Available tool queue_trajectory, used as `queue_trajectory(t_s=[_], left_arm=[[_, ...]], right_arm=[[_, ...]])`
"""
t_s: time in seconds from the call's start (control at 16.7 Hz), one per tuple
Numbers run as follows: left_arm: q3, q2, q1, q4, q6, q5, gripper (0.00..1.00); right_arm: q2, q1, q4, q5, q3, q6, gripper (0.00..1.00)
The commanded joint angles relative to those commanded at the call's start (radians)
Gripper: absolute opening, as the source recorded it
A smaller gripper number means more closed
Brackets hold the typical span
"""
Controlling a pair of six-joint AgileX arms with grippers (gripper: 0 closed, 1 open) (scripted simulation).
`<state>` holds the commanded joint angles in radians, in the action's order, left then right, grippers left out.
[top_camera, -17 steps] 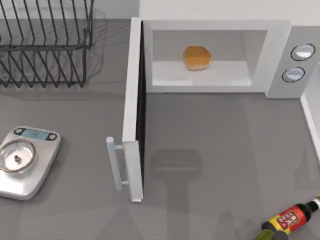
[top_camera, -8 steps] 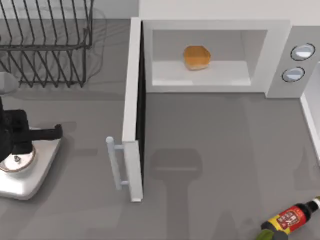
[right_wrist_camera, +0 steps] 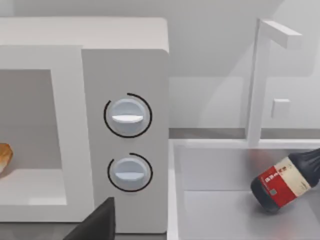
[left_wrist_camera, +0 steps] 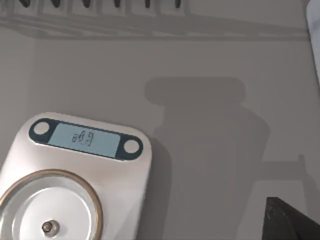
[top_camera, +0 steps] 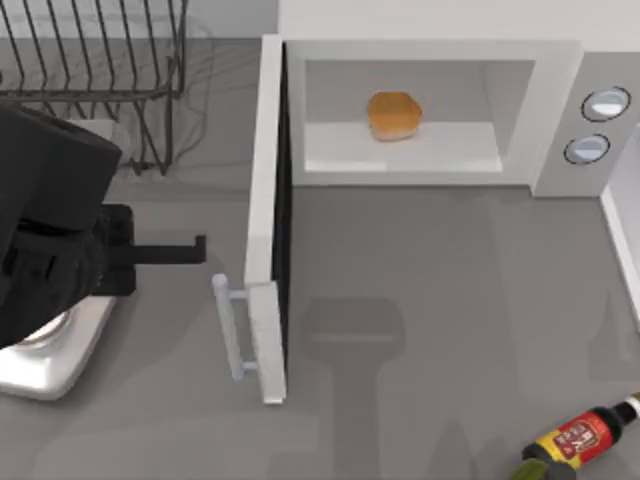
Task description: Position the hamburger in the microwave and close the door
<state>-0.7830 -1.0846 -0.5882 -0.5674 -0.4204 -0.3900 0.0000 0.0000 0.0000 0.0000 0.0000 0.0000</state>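
A second ago the left side of the counter held no arm at all. Half a second ago the left arm had entered at the left edge, over the kitchen scale. Now it has pushed farther right and looms larger, covering most of the scale and the near corner of the dish rack. The left gripper has travelled right with it and now reaches close to the open door, just beside the bar handle.
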Motion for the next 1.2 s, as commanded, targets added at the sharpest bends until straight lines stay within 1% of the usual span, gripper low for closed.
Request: queue_trajectory(t_s=[0.24,0.36,1.02,1.2], left_arm=[[0.004,0.003,0.003,0.005,0.0,0.003,0.0],[0.025,-0.009,0.003,0.033,0.0,0.003,0.0],[0.224,-0.101,0.004,0.325,0.004,0.004,0.0],[0.292,-0.128,0.004,0.429,0.006,0.003,0.0]], right_arm=[[0.0,0.0,0.0,0.0,0.0,0.0,1.0],[0.0,0.0,0.0,0.0,0.0,0.0,1.0],[0.0,0.0,0.0,0.0,0.0,0.0,1.0],[0.0,0.0,0.0,0.0,0.0,0.0,1.0]])
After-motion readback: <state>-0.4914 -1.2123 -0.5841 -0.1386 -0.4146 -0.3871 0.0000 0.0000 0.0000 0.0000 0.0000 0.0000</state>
